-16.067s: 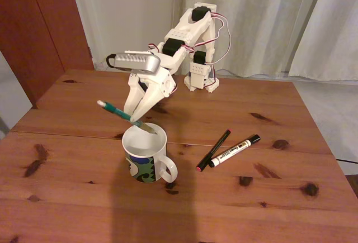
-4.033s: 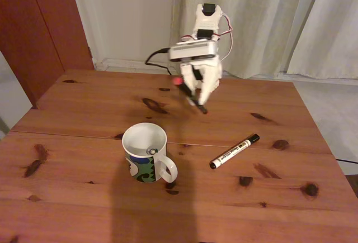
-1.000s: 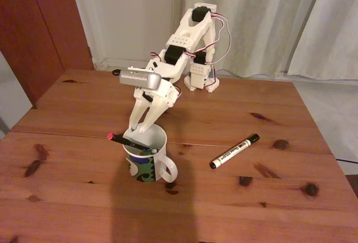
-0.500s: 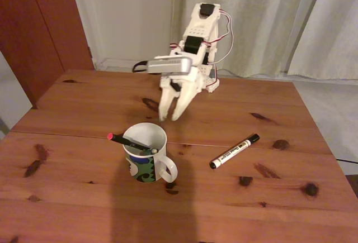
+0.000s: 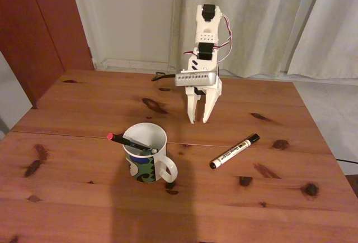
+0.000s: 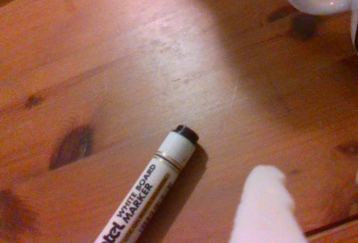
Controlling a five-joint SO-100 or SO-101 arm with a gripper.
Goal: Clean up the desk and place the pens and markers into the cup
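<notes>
Now that the black pen point(image 5: 127, 141) is sitting propped in the cup point(image 5: 146, 155) at 7 o'clock, the gripper point(image 5: 197, 121) is hanging empty, slightly parted, swinging toward the white marker point(image 5: 234, 151) lying at 4 o'clock on the desk point(image 5: 72, 198).

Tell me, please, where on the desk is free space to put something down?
Free: the desk left of the cup, and the near edge in front. Crowded: between cup and white marker, below the gripper.
</notes>
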